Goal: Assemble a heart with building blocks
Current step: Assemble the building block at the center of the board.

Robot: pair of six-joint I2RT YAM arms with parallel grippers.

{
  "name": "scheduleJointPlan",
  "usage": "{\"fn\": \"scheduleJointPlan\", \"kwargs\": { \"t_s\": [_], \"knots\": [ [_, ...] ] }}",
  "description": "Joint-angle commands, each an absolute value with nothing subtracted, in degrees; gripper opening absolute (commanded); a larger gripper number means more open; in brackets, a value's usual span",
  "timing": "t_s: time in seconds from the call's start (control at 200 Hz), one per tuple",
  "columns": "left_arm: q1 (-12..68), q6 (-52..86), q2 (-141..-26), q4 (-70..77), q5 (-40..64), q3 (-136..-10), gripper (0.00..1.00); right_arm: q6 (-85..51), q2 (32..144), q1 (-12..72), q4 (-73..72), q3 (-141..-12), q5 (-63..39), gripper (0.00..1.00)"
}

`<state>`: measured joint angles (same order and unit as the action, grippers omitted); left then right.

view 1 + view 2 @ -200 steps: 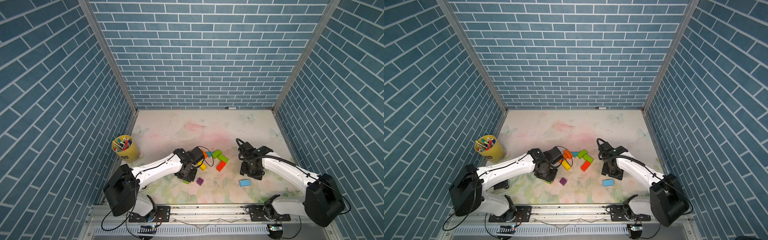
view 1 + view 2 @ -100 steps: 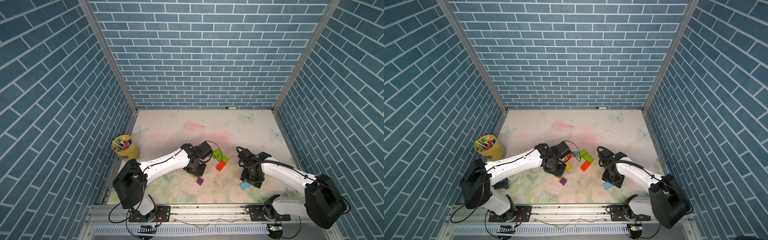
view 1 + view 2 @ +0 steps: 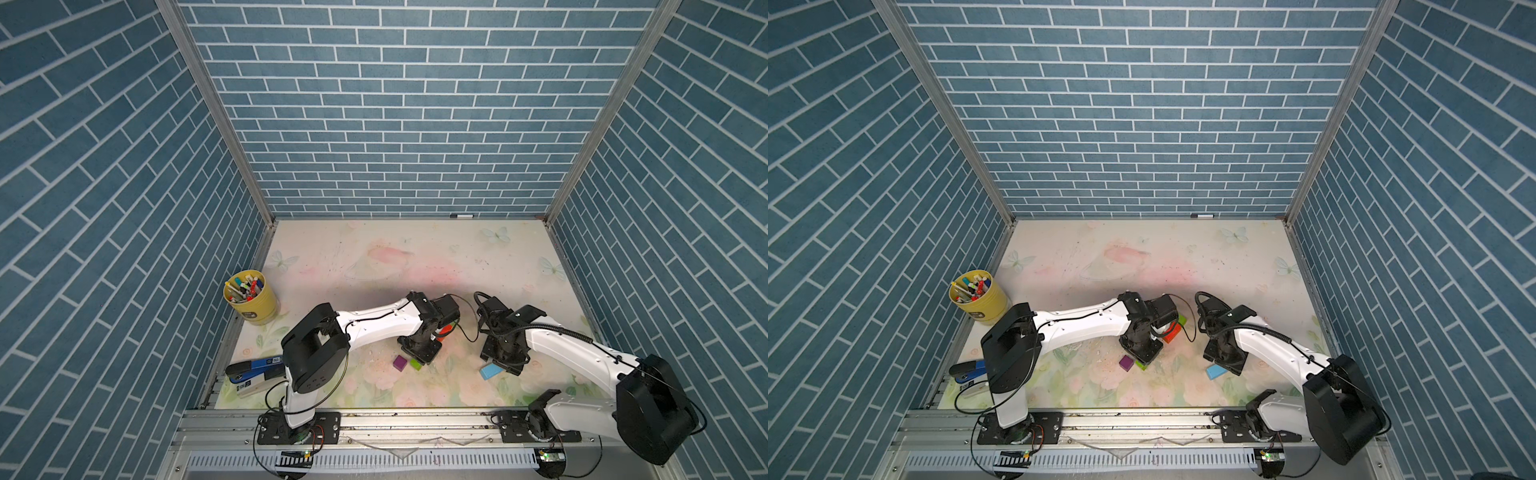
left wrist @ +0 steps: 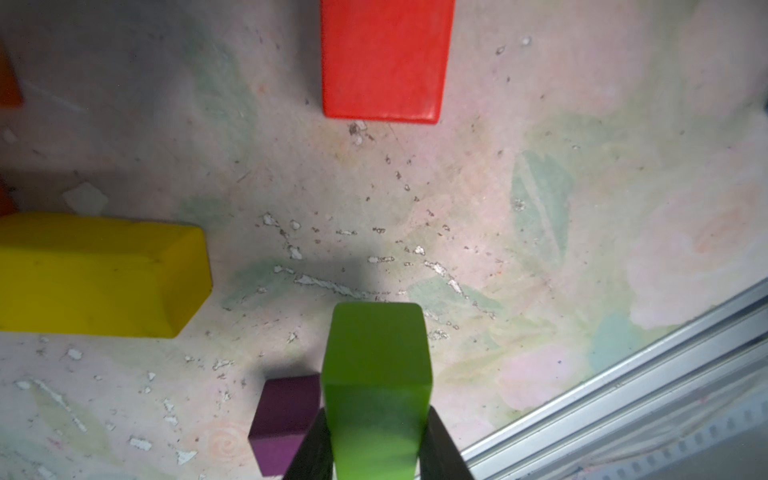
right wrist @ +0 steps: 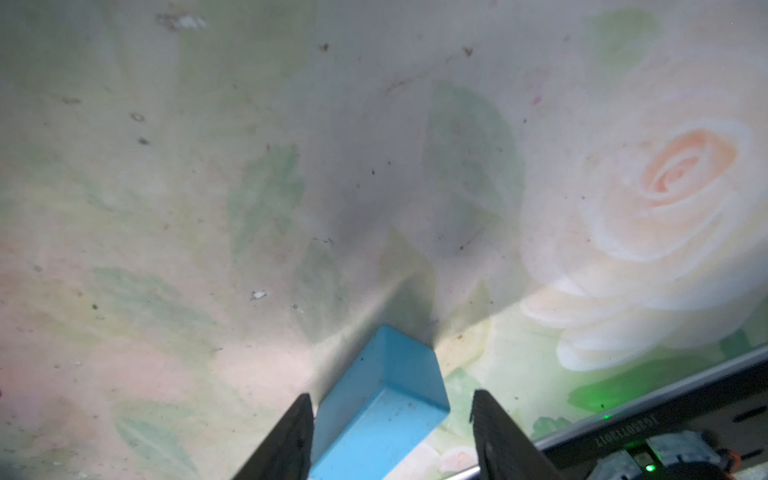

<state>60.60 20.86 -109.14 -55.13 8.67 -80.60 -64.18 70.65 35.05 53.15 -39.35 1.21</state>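
In the left wrist view the left gripper (image 4: 376,446) is sitting at the bottom centre of the frame, and its two dark fingers (image 4: 309,449) are pressing together on a green block (image 4: 376,353), so it is clamped on this block. A purple cube (image 4: 286,415) is lying just beside the green block, a little to its left in the frame; I cannot tell if they are touching. A yellow block (image 4: 95,274) is lying at the left edge, a red block (image 4: 384,58) is lying at the top centre, and these three are staying well apart on the flowered mat (image 4: 582,208). In both top views this group is showing in the lower middle of the frame, partly hidden under the left wrist, with the purple cube (image 3: 400,362) and the green block (image 3: 416,364) visible next to each other. In the right wrist view the right gripper (image 5: 392,436) is standing at the bottom centre with its jaws apart around a light-blue block (image 5: 378,415); the block is lying slanted on the mat, one finger (image 5: 291,440) is coming close to its edge and a gap is showing at the other side. In a top view this light-blue block (image 3: 1214,371) is lying alone, to the right of the other blocks. A yellow pen cup (image 3: 250,297) is standing at the left side of the mat.
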Motion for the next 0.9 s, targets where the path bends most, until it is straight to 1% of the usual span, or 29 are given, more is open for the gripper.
{"fn": "scheduleJointPlan", "kwargs": {
  "t_s": [0.0,0.05,0.095,0.17,0.26,0.345,0.495,0.57,0.67,0.895],
  "knots": [
    [60.47,17.87,-111.37,-56.62,8.66,-84.09,0.28,-68.31,69.52,35.33,55.02,-38.34,1.06,0.62],
    [60.38,17.36,-112.82,-56.91,8.36,-85.27,0.39,-68.34,69.52,35.33,55.11,-38.32,0.71,0.62],
    [60.47,16.86,-113.87,-57.04,8.31,-86.01,0.44,-68.36,69.52,35.33,55.19,-38.32,0.7,0.62],
    [60.42,16.42,-115.15,-57.04,8.2,-86.93,0.47,-68.48,69.22,35.33,55.28,-38.01,0.59,0.62],
    [60.47,15.91,-116.31,-57.29,7.77,-87.82,0.48,-68.72,68.61,35.35,55.28,-37.42,0.35,0.61],
    [60.38,15.78,-116.86,-57.34,7.3,-88.49,0.45,-68.83,68.04,35.33,55.28,-36.9,0.01,0.59],
    [60.25,16.07,-117.33,-56.89,6.14,-89.17,0.32,-68.92,67.38,35.33,55.2,-36.38,-0.29,0.56],
    [60.1,16.26,-117.56,-56.61,5.46,-89.55,0.27,-68.93,67.32,35.38,55.11,-36.37,-0.18,0.54],
    [59.82,16.28,-118.16,-56.45,5.27,-90.37,0.25,-68.91,67.41,35.33,55.02,-36.26,-0.09,0.53],
    [59.33,15.73,-119.61,-56.57,5.16,-91.41,0.25,-68.94,66.83,35.33,55.58,-36.53,0.46,0.52]
  ]
}}
